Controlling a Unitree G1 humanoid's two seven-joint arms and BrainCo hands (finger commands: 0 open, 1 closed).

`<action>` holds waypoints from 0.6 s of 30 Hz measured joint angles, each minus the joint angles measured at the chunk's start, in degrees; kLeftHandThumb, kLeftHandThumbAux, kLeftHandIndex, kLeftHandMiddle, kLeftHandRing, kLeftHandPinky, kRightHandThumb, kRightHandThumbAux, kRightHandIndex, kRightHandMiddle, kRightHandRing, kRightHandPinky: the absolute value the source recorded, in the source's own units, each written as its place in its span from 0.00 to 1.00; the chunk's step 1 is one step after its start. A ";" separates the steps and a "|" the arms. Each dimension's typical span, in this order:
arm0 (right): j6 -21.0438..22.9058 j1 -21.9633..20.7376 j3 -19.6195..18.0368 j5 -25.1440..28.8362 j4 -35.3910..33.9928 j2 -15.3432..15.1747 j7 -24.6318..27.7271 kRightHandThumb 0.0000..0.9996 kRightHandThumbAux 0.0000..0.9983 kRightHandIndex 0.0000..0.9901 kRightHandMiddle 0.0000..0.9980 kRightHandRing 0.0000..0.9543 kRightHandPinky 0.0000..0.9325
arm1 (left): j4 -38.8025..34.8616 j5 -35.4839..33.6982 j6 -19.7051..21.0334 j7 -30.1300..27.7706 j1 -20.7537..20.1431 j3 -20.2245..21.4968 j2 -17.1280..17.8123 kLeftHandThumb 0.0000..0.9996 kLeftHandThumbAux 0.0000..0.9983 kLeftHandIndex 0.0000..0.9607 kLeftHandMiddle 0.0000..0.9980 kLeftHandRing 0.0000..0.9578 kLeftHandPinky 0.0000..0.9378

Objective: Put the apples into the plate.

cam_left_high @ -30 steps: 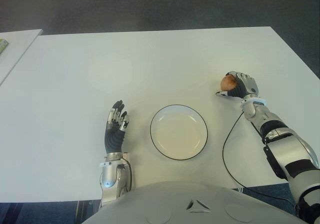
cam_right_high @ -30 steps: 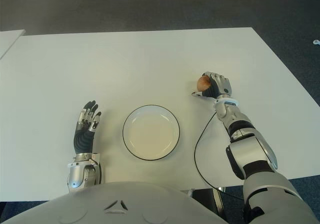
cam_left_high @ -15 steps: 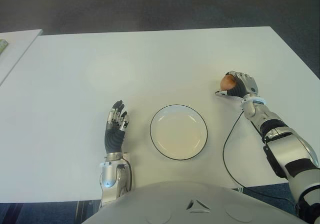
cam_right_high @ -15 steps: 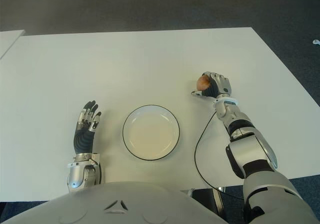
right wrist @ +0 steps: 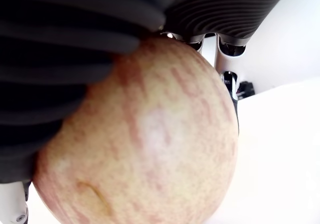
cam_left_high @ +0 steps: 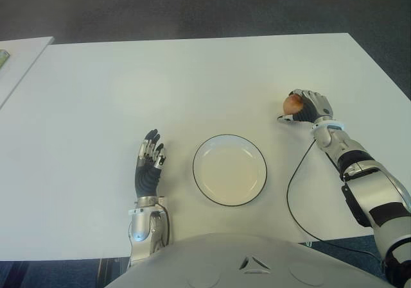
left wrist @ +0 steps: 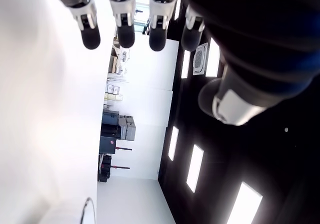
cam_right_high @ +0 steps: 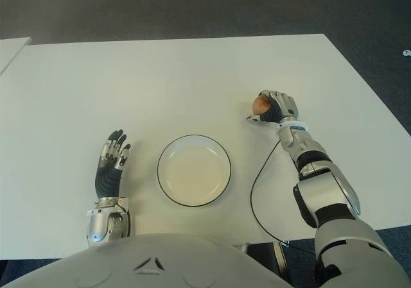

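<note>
The surface (cam_left_high: 192, 76) is seen as smooth, matt white. The plate (cam_left_high: 229, 169) appears glazed and glossy, dark-rimmed. The apple (right wrist: 145, 149) shows smooth, faintly streaked skin. Ribbed matt black covering is noted on the right hand (cam_left_high: 307, 106).

The right hand (cam_left_high: 308, 106) shows at the right of the frame, arm stretched forward, fingers curled tight round an apple (cam_left_high: 293, 104). The left hand (cam_left_high: 148, 166) shows at lower left, fingers straight and relaxed, holding nothing.
</note>
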 measured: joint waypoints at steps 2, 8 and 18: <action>-0.50 -0.11 -0.02 -0.01 -0.55 -0.45 -0.17 0.70 0.72 0.45 0.80 0.83 0.79 | 0.00 0.02 -0.09 0.00 0.00 -0.01 0.00 0.16 0.58 0.12 0.09 0.07 0.10; -1.23 -0.40 -0.05 -0.02 -1.48 -1.07 -0.92 0.70 0.72 0.45 0.81 0.85 0.82 | 0.00 0.00 -0.42 0.00 0.00 -0.01 0.02 0.16 0.58 0.12 0.09 0.06 0.07; -2.95 -0.33 -0.35 0.08 -4.54 -1.24 -1.61 0.71 0.71 0.45 0.84 0.87 0.87 | 0.00 -0.20 -0.41 0.00 0.00 0.02 0.02 0.14 0.59 0.12 0.09 0.06 0.06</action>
